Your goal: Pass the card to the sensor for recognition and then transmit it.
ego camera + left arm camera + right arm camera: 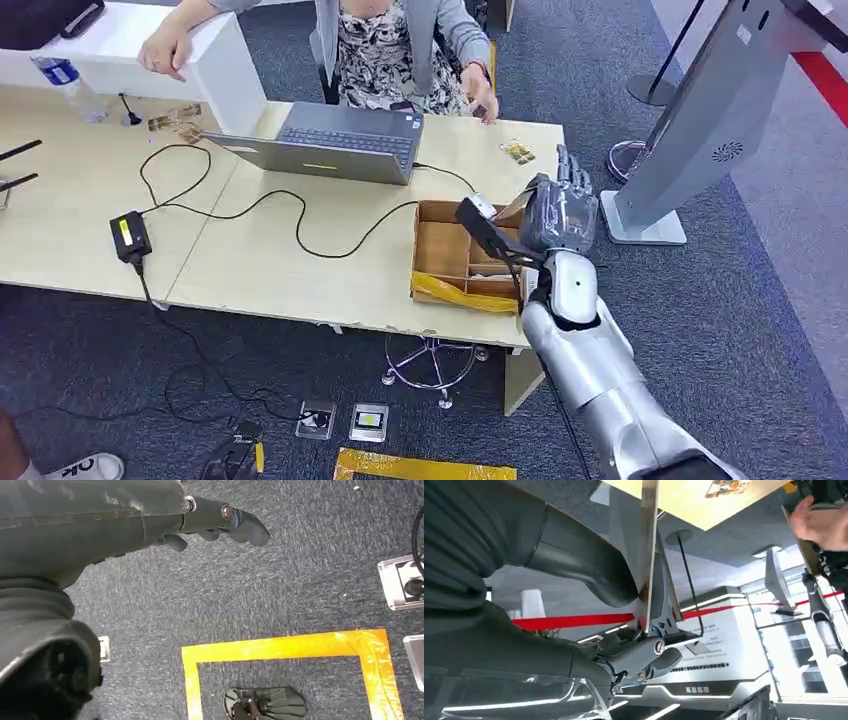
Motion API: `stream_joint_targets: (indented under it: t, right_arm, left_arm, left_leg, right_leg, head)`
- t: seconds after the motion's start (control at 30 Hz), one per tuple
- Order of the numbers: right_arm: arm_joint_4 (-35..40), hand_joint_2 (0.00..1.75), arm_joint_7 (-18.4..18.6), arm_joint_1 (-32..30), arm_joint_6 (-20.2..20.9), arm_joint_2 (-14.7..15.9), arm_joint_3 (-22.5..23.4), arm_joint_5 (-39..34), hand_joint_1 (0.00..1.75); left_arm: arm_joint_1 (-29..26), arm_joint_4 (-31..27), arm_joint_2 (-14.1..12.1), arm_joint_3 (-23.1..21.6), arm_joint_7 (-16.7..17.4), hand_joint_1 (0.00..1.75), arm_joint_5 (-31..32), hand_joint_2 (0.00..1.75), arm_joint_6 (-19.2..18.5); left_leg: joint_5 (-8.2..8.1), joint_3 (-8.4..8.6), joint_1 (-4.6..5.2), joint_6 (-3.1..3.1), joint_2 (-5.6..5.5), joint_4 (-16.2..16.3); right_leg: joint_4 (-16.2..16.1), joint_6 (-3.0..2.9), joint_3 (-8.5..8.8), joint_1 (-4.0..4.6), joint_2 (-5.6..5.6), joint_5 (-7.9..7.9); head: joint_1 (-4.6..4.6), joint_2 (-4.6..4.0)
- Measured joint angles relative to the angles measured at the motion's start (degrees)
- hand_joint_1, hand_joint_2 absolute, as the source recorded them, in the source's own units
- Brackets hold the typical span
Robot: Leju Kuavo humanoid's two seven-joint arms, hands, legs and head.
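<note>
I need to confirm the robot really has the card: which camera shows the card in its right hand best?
The right wrist view: the card stands edge-on, pinched between the thumb and fingers of the right hand. In the head view the right hand is seen from behind and partly hides it. The left wrist view looks at floor past the empty left hand.

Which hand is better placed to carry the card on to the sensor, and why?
Right. The right hand already pinches the card above the table; the left hand hangs over the floor, holding nothing.
</note>
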State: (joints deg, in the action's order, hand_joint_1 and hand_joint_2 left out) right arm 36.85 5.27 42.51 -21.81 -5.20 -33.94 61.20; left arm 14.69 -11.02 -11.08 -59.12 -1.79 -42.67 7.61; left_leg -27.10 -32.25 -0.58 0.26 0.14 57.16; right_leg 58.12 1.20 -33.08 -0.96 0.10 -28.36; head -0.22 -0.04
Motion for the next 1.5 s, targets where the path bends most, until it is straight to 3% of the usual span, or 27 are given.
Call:
stream_joint_targets:
  t: [0.4,0.47,0.63,1.17,1.2,1.23,1.5]
  right_arm:
    - [-0.83,1.75,0.24,3.27,0.74,0.02,1.11,-0.04,1.75]
    - [-3.89,1.75,0.7,9.08,4.88,-0.29,1.75,1.2,1.75]
    - [-6.41,1.75,1.11,12.63,7.28,-1.51,1.84,1.99,1.75]
    - [-10.21,1.75,0.96,12.98,7.56,-3.83,2.14,3.17,1.75]
    - [-10.34,1.75,0.96,12.98,7.58,-3.87,2.14,3.17,0.03]
    - [-10.47,0.0,0.98,12.98,7.61,-3.89,2.14,3.17,0.0]
    - [-11.85,0.0,-0.63,12.97,9.22,-4.63,2.21,3.23,0.0]
  left_arm:
    - [0.58,0.0,0.07,0.0,0.61,0.0,0.99,0.0,-0.29]
    - [1.59,0.0,0.35,0.0,1.71,0.0,2.19,0.0,-0.64]
    - [1.91,0.0,0.7,0.0,1.84,0.0,2.3,0.0,-0.55]
    - [1.37,0.0,1.11,0.33,1.84,0.0,1.27,0.0,0.52]
    - [1.33,0.0,1.11,0.33,1.84,0.0,1.27,0.0,0.52]
    - [1.28,0.0,1.11,0.33,1.84,0.0,1.25,0.0,0.52]
    - [1.07,0.0,1.27,0.63,1.82,0.0,1.36,0.0,0.46]
  left_leg:
    - [0.01,0.0,0.0,0.0,0.01,0.0]
    - [0.01,-0.05,0.0,0.0,0.0,0.01]
    - [0.01,-0.05,-0.02,-0.01,0.0,0.0]
    - [0.01,-0.09,-0.01,-0.01,-0.02,0.0]
    - [0.01,-0.09,-0.02,-0.01,-0.02,0.0]
    - [0.01,-0.09,-0.02,-0.01,-0.02,0.0]
    - [0.01,-0.08,-0.02,-0.01,-0.02,0.0]
  right_leg:
    - [0.0,0.0,-0.01,0.0,0.01,0.01]
    - [0.02,0.0,-0.04,0.0,0.0,0.01]
    - [0.02,0.0,-0.04,0.02,0.0,0.01]
    - [0.01,0.0,-0.04,0.01,-0.03,0.0]
    - [0.01,-0.01,-0.04,0.01,-0.03,0.0]
    - [0.01,-0.01,-0.04,0.01,-0.04,0.0]
    - [0.01,-0.01,-0.04,0.01,-0.04,0.0]
  head:
    - [0.02,0.0]
    - [0.04,0.0]
    - [0.02,0.0]
    - [0.02,0.0]
    - [0.02,0.0]
    - [0.04,0.0]
    - [0.04,0.0]
